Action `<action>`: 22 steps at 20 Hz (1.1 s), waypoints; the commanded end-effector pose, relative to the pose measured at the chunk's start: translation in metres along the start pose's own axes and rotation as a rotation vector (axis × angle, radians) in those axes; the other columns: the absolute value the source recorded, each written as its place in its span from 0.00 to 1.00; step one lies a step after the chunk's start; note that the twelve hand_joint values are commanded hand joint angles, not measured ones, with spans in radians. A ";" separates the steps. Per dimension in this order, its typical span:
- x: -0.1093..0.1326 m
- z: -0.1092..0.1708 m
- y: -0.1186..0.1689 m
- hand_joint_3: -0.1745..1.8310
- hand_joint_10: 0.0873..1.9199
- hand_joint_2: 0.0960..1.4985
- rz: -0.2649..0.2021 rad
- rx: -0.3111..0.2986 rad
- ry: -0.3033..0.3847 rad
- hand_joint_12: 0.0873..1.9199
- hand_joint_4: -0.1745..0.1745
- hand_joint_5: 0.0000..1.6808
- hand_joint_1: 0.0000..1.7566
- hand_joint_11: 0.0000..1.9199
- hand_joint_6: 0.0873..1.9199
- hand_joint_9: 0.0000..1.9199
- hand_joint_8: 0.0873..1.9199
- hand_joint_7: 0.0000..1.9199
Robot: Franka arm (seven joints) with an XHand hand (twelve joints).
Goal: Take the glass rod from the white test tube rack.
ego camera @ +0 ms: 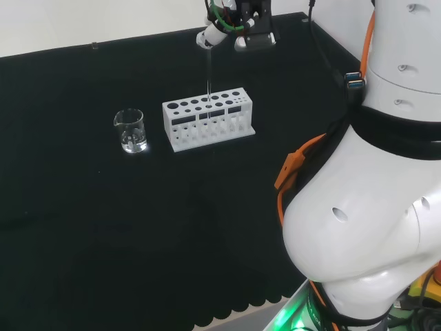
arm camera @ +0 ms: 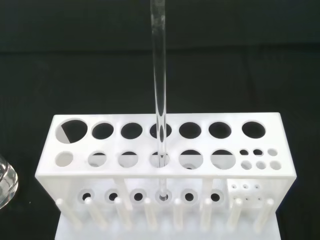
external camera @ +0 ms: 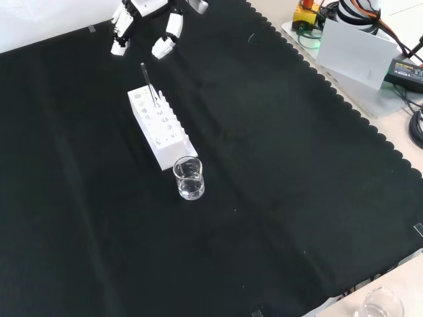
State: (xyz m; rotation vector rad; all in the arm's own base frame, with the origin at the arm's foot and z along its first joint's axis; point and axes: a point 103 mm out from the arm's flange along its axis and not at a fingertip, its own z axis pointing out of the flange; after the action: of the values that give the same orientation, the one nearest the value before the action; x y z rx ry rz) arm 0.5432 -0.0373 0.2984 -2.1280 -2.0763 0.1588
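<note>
The hand (ego camera: pixel 238 27) hangs high over the desk (ego camera: pixel 103 227), above and just behind the white test tube rack (ego camera: pixel 209 118) in the head view. In the front view its fingers (external camera: pixel 121 30) point down toward the cloth, a little bent and apart, and whether they pinch anything cannot be told. The glass rod (arm camera: pixel 159 95) stands upright in the rack, passing through a hole near the middle of the front row of the top plate, its lower end at the matching hole of the plate beneath, as the wrist view shows. Its upper end rises toward the hand; contact between them cannot be made out. A small glass beaker (ego camera: pixel 130 130) stands on the cloth just beside one short end of the rack, apart from it. The step in hand seems to be putting the rod into its hole. To do it well, the rod should be held near its top between fingers and thumb and lowered straight down along its own line, with no sideways lean, until its lower end is seated in the lower hole; a tilt could jam it or drag the light rack.
</note>
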 end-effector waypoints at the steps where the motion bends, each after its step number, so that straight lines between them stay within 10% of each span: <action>1: 0.007 0.009 0.000 0.37 0.32 0.53 -0.011 0.015 -0.004 0.66 0.15 0.24 0.35 0.27 0.27 0.36 0.37 0.30; 22: 0.005 0.032 0.019 0.39 0.31 0.55 -0.081 0.046 0.034 0.64 0.08 0.31 0.50 0.36 0.49 0.50 0.39 0.34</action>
State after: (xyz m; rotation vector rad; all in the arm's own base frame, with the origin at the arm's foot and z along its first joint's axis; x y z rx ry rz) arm 0.5524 -0.0297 0.2658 -2.0070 -2.1169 0.1660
